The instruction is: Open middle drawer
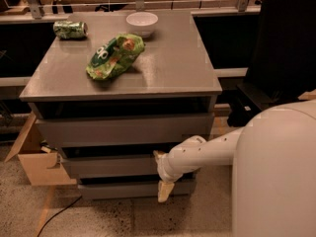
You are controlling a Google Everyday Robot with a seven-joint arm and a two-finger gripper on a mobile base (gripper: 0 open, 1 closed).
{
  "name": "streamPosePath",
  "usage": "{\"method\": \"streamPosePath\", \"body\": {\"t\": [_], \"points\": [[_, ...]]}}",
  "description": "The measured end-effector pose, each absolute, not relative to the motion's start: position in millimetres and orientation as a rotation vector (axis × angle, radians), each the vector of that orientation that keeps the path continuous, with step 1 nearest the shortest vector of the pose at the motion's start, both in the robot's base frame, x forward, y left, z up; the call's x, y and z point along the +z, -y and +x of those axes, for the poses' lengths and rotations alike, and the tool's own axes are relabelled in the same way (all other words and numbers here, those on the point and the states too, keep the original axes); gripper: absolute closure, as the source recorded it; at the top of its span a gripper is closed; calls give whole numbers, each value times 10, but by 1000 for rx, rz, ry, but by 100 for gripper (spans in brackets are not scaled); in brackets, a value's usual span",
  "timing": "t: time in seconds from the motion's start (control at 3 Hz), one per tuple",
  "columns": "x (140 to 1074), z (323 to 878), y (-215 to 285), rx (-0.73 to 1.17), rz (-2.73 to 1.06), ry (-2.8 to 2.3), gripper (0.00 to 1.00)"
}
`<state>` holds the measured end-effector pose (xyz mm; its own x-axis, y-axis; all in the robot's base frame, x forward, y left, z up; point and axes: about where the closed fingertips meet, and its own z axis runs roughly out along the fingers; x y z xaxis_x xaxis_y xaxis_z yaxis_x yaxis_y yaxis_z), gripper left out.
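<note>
The grey cabinet has three drawer fronts. The middle drawer is the medium-height panel under the taller top front and above the bottom front. It stands out a little, with a dark gap above it. My gripper is at the right part of the middle drawer's front. Its fingers are apart: one tip at the panel's top edge, the cream one hanging over the bottom front. My white arm reaches in from the right.
On the cabinet top lie a green chip bag, a green can and a white bowl. A cardboard box stands at the cabinet's left. A black chair is at the right. A cable lies on the floor.
</note>
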<state>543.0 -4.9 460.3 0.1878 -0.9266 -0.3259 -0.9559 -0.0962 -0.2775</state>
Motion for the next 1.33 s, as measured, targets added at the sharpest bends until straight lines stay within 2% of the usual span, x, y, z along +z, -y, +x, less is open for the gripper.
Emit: {"method": "streamPosePath", "body": {"t": [1.33], "points": [[4559, 5777, -377, 130, -2096, -1644, 0]]}}
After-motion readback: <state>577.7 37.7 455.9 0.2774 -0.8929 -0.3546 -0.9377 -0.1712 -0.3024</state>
